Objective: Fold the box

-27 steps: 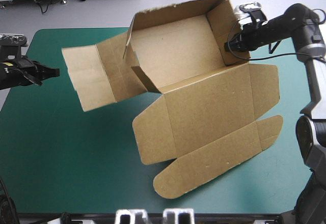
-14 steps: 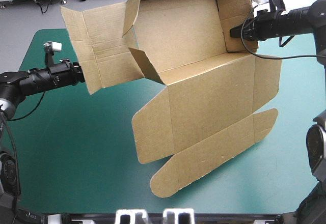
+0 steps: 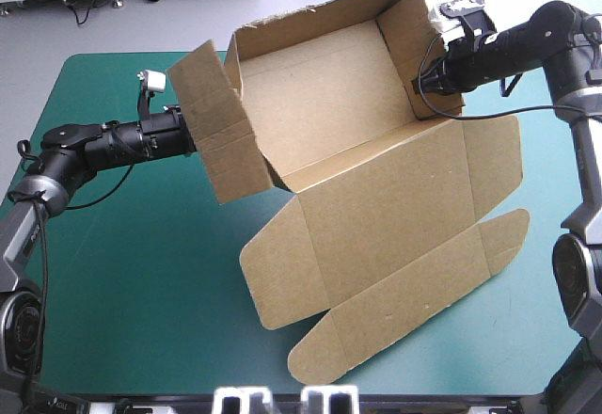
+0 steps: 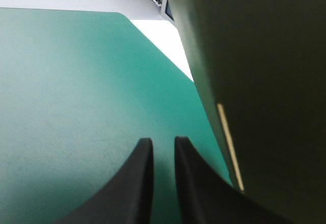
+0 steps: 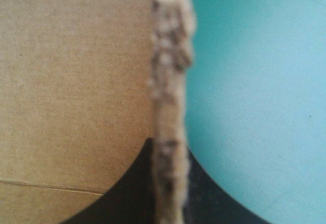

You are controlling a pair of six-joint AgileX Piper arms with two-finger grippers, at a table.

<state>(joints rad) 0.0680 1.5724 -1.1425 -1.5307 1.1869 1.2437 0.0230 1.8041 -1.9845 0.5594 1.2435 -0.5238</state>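
One pinch alone steadies the box [image 3: 376,207] at the middle of the table [image 3: 122,273]: my right gripper [image 3: 420,85] clamps its end wall [image 3: 414,42] while my left gripper [image 4: 160,141], fingers nearly closed on nothing, presses the side flap [image 3: 214,122], so I fear a harder push could slide the board free.

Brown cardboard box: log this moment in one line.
brown cardboard box: walls raised, lid open | black-fingered right gripper: shut on end wall | black-fingered left gripper: nearly shut, empty, beside raised flap
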